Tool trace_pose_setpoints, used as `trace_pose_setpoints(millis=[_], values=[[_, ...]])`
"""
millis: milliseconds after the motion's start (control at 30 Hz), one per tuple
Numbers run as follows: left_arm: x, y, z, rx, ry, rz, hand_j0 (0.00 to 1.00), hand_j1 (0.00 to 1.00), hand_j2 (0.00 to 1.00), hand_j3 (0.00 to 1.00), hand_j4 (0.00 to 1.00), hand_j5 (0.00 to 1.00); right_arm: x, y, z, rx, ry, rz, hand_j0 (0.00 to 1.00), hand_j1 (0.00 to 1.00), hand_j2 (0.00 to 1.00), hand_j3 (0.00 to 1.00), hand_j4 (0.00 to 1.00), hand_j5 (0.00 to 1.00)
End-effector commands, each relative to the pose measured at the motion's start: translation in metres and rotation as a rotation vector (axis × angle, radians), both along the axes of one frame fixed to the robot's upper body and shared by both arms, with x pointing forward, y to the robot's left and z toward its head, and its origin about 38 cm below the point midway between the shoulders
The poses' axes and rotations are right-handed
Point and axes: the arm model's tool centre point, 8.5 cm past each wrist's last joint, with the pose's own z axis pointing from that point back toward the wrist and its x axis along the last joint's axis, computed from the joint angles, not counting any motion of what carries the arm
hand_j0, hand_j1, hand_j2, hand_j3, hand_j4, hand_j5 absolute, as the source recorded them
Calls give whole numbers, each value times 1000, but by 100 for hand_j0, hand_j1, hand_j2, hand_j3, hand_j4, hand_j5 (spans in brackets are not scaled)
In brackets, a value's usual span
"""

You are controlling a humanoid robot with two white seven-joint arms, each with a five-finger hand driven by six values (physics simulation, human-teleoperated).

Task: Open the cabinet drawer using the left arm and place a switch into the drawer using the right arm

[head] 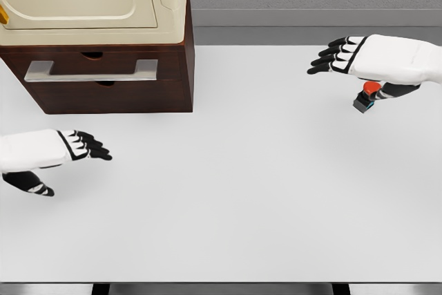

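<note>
**Drawer Shut, Switch Waiting**

Nearest to us is the white table (228,198); it carries everything here. At the left edge the left robot hand (65,151) hangs low over the table; its black fingers are spread and loose, and it holds nothing. It points toward the right, not yet at the cabinet; I think it sits there because it must go up to the drawer first.

Farther back on the right is the right robot hand (373,60); its fingers reach out flat to the left. Just under it sits the switch (367,96), a small dark box with a red button on top and a bit of blue low down. The thumb seems to curl near the switch; I cannot tell if it is gripping it or just close. The switch stands tilted, its long way running up and down, red end up.

Farthest back on the left is the brown cabinet (173,67); its drawer (97,94) looks closed, and the long grey handle (91,72) lies sideways, easy to hook and pull.
</note>
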Motion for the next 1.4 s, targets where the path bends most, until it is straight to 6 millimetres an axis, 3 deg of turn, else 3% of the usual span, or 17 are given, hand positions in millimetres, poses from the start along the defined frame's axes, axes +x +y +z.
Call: trace_pose_setpoints(millis=[0,100,133,167,200,233,300,467,567,700,867,933,1067,1167,1233,1267,1367], values=[[-2,-1,0,5,8,-6,100,100,100,100,100,100,0,0,1,7,0,-2,100,100,100,100,100,100],[-1,0,2,7,6,-6,100,100,100,100,100,100,2,-8,3,12,4,-25,100,100,100,100,100,100],[1,0,8,12,-6,-6,100,100,100,100,100,100,8,-25,18,15,-32,-78,100,100,100,100,100,100],[1,3,11,26,-8,-6,100,100,100,100,100,100,15,-60,34,42,-61,-182,100,100,100,100,100,100],[2,1,13,26,-14,-10,100,100,100,100,100,100,22,-72,18,38,-12,-222,100,100,100,100,100,100],[3,1,15,22,-20,-10,100,100,100,100,100,100,24,-72,5,26,25,-225,100,100,100,100,100,100],[7,2,26,21,-50,-8,100,100,100,100,100,100,25,-68,-3,20,43,-217,100,100,100,100,100,100],[19,7,77,-36,-193,19,100,100,100,100,100,100,38,-62,-34,-59,70,-236,100,100,100,100,100,100],[22,6,87,-50,-217,19,100,100,100,100,100,100,45,-72,-49,-51,107,-280,100,100,100,100,100,100],[30,-12,90,-130,-250,-10,100,100,100,100,100,100,67,-68,-72,-16,147,-326,100,100,100,100,100,100],[28,-10,107,-209,-199,0,100,100,100,100,100,100,79,-66,-91,-27,203,-350,100,100,100,100,100,100],[21,-1,88,-161,-119,19,100,100,100,100,100,100,81,-65,-94,-55,200,-352,100,100,100,100,100,100],[16,4,90,-248,-42,56,100,100,100,100,100,100,81,-72,-102,-86,217,-374,100,100,100,100,100,100],[19,-9,86,-436,55,56,100,100,100,100,100,100,82,-76,-104,-82,225,-389,100,100,100,100,100,100],[20,-22,91,-468,189,-4,100,100,100,100,100,100,87,-79,-105,-75,233,-408,100,100,100,100,100,100],[30,-29,94,-467,208,34,100,100,100,100,100,100,88,-80,-106,-86,231,-415,100,100,100,100,100,100],[45,-43,80,-477,290,129,100,100,100,100,100,100,91,-75,-110,-88,234,-409,100,100,100,100,100,100]])
